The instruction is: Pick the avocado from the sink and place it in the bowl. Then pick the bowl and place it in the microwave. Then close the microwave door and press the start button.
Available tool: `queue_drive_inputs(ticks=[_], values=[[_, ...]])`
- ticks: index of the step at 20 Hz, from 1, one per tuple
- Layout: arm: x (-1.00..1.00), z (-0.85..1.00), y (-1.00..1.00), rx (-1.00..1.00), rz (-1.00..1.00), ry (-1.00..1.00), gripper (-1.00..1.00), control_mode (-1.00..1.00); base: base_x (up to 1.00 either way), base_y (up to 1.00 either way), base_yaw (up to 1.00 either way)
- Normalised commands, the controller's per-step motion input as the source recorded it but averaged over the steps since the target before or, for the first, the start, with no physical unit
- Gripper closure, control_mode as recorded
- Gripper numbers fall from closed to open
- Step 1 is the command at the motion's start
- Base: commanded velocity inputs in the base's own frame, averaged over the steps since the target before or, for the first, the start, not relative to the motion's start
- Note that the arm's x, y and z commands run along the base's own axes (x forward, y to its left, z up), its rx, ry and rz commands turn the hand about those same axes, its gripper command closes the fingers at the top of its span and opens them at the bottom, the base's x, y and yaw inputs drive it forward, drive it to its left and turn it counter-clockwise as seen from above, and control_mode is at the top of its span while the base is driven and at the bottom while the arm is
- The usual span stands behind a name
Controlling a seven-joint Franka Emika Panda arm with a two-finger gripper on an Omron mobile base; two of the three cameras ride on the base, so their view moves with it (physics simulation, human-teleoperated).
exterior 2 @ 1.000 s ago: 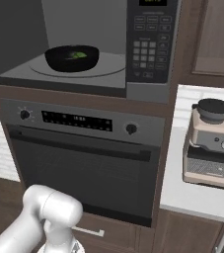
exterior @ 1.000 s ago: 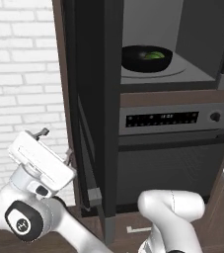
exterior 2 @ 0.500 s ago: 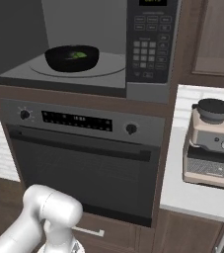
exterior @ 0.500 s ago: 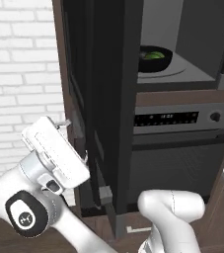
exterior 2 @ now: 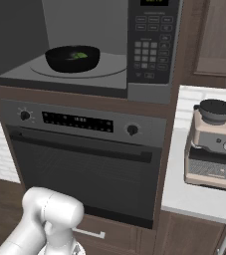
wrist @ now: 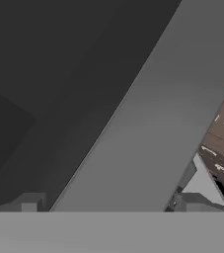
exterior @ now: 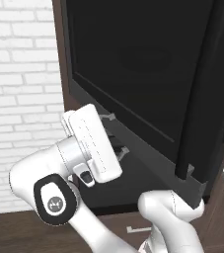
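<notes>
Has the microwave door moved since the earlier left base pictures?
Yes. The microwave door has swung toward closing, now hiding the cavity, judged against the brick wall.
</notes>
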Motion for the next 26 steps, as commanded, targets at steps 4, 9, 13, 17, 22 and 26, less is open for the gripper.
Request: queue_drive_inputs(ticks=[4,9,13,17,22,26], values=[[-0.25,0.41,-1.00,0.29,0.08,-0.01,-1.00,-1.00,0.00,0.00,0.00],[-0.06,0.59,-0.90,0.29,0.08,0.01,-1.00,-1.00,0.00,0.00,0.00],[0.00,0.40,-0.89,0.24,0.11,0.01,-1.00,-1.00,0.00,0.00,0.00],[0.21,0.06,-0.85,0.22,0.16,0.00,-1.00,-1.00,0.00,0.00,0.00],[0.59,0.01,-0.51,0.12,0.20,0.00,-1.00,-1.00,0.00,0.00,0.00],[0.74,0.00,-0.32,0.07,0.18,-0.02,-1.00,-1.00,0.00,0.00,0.00]])
